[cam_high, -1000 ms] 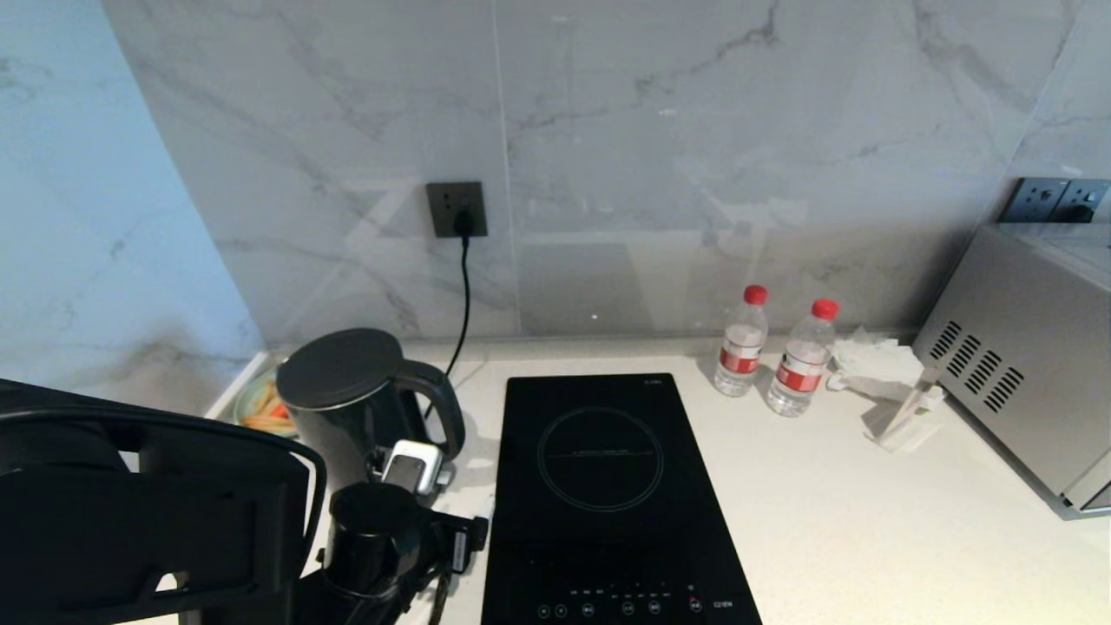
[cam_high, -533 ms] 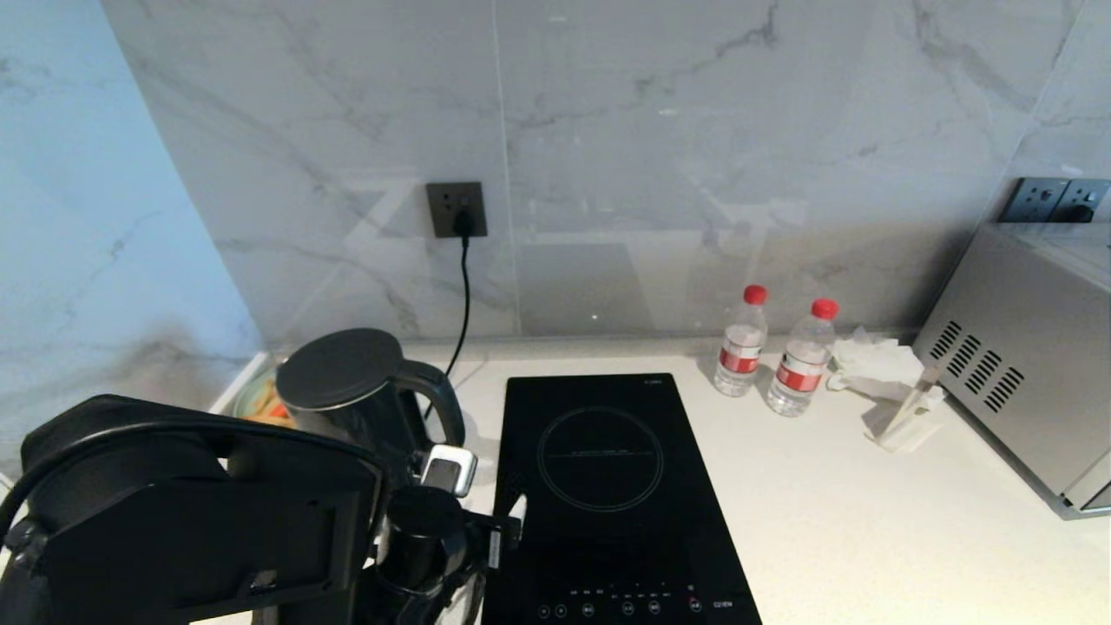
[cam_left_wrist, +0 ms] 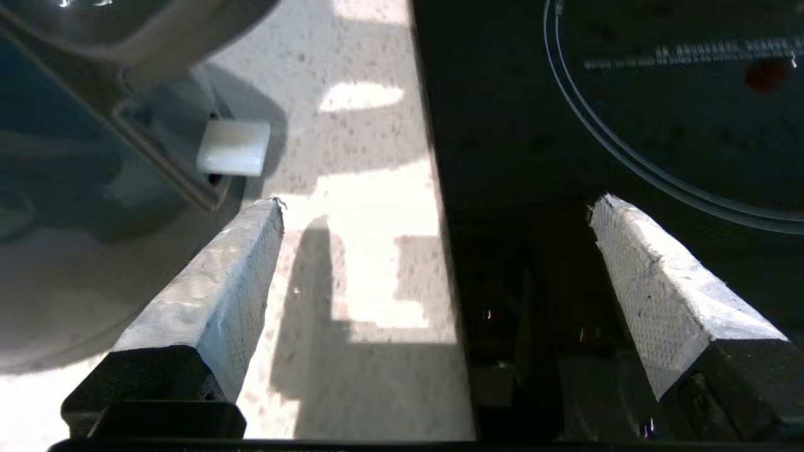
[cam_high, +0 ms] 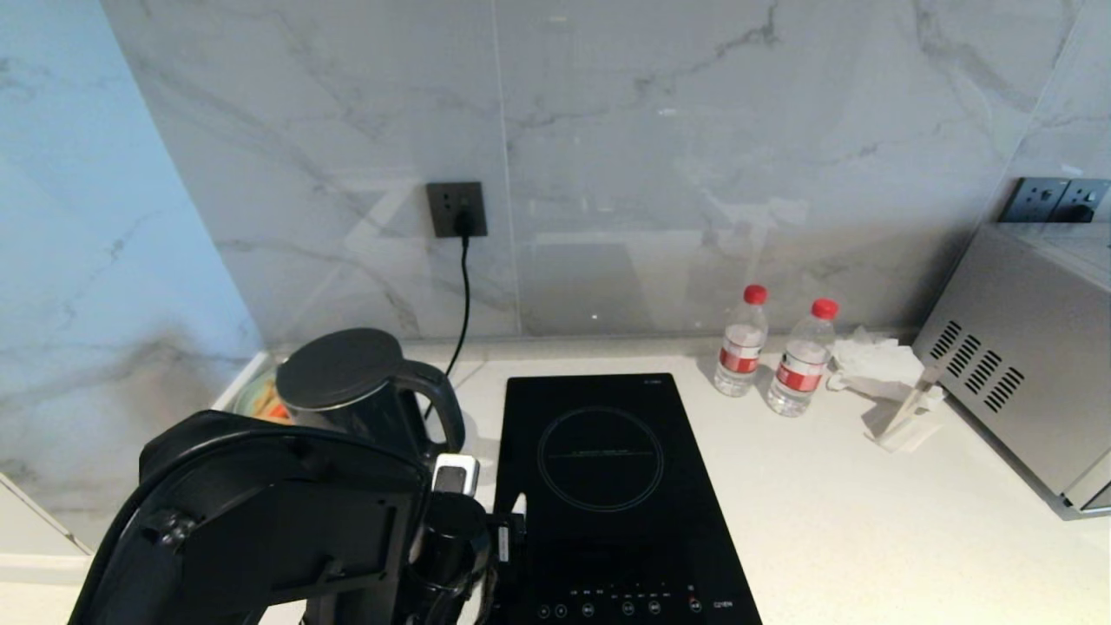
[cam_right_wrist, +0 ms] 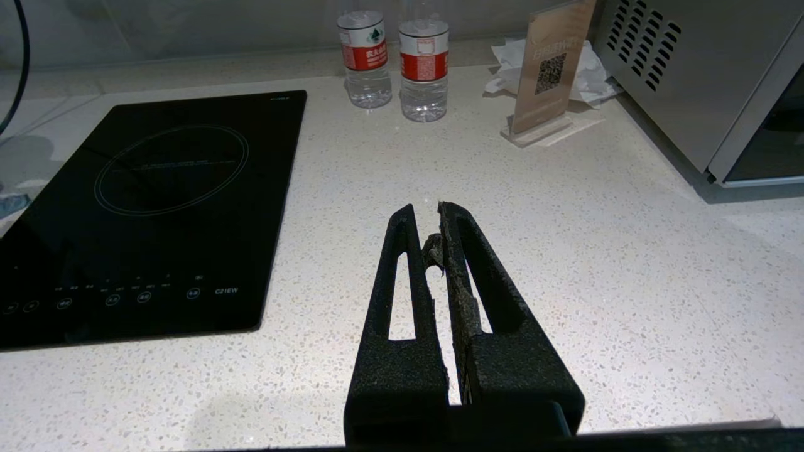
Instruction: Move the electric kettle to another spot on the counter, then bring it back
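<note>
Glossy black plastic electric kettle (cam_high: 351, 391), lid closed and contents hidden, stands at the counter's (cam_high: 851, 512) left corner beside the black glass cooktop (cam_high: 608, 486). Left gripper (cam_left_wrist: 433, 220) gapes empty near its base; right gripper (cam_right_wrist: 430, 216) is clenched on nothing. Two clear red-capped bottles (cam_high: 768, 351) hold water.

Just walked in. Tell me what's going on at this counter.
The robot's left gripper hangs open and empty just above the counter, between the electric kettle and the black induction hob. The kettle stands untouched at the back left, its handle toward the hob. The right gripper is shut and parked over bare counter to the right of the hob.
</note>
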You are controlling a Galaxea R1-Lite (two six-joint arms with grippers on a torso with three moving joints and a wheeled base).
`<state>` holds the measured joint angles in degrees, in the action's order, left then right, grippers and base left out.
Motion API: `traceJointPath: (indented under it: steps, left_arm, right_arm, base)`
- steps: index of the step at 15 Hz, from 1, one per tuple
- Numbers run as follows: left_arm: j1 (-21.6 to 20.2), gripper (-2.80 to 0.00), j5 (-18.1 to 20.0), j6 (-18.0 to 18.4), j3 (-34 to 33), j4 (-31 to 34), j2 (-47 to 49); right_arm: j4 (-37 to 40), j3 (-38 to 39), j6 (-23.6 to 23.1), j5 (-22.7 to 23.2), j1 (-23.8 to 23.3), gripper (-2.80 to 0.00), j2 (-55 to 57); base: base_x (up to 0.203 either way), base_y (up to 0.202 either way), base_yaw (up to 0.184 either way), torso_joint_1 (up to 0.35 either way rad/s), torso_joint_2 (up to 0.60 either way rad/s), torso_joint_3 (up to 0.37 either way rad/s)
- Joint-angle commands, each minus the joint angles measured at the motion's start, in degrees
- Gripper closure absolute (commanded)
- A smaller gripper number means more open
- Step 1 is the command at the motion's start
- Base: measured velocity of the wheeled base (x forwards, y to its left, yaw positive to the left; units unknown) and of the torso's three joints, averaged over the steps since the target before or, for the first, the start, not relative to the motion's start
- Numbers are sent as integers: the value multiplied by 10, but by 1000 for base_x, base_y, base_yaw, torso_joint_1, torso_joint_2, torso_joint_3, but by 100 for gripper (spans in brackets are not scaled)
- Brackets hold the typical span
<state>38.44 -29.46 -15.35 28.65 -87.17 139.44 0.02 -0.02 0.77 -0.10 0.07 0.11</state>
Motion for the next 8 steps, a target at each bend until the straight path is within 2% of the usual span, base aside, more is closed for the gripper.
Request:
traceJointPath:
  steps: [1, 8]
  left_arm:
    - [3, -280, -3, -1, 7, -5, 6]
    - [34, -280, -4, -2, -2, -5, -24]
  right_arm:
    - [0, 0, 0, 0, 0, 0, 0]
    - [0, 0, 0, 0, 0, 0, 0]
  base:
    - [0, 0, 0, 0, 0, 0]
    - [0, 0, 0, 0, 0, 0]
